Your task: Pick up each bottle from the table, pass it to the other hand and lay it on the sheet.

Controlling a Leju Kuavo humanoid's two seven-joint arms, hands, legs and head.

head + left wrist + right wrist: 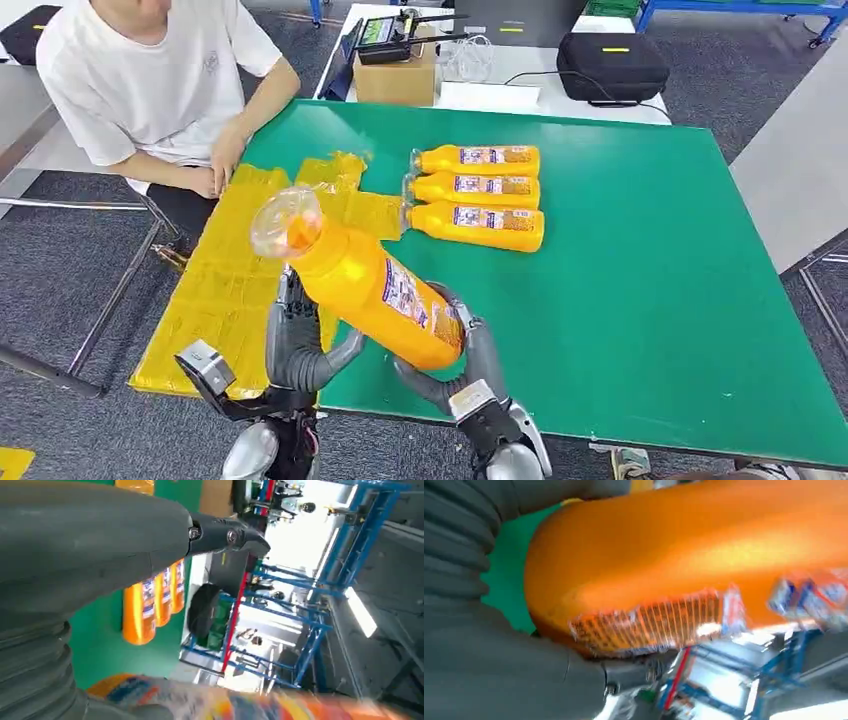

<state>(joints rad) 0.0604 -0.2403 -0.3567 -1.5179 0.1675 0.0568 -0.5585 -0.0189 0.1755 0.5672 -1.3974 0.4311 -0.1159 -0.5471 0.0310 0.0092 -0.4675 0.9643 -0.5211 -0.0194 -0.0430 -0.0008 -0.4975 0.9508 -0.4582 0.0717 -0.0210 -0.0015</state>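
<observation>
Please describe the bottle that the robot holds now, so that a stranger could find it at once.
At the near edge of the green table, both hands grip one orange bottle. Unlike the three bottles lying flat in a row, it is lifted and tilted.

I am working in a lab or workshop: blue metal racks (300,625), grey carpet (60,290), equipment cases (612,65) surrounding my green desk (640,290).

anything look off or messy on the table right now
The yellow sheet is wrinkled and hangs off the green table's left edge, so it does not lie flat. The three bottles lie neatly side by side. Nothing looks spilled or damaged.
</observation>
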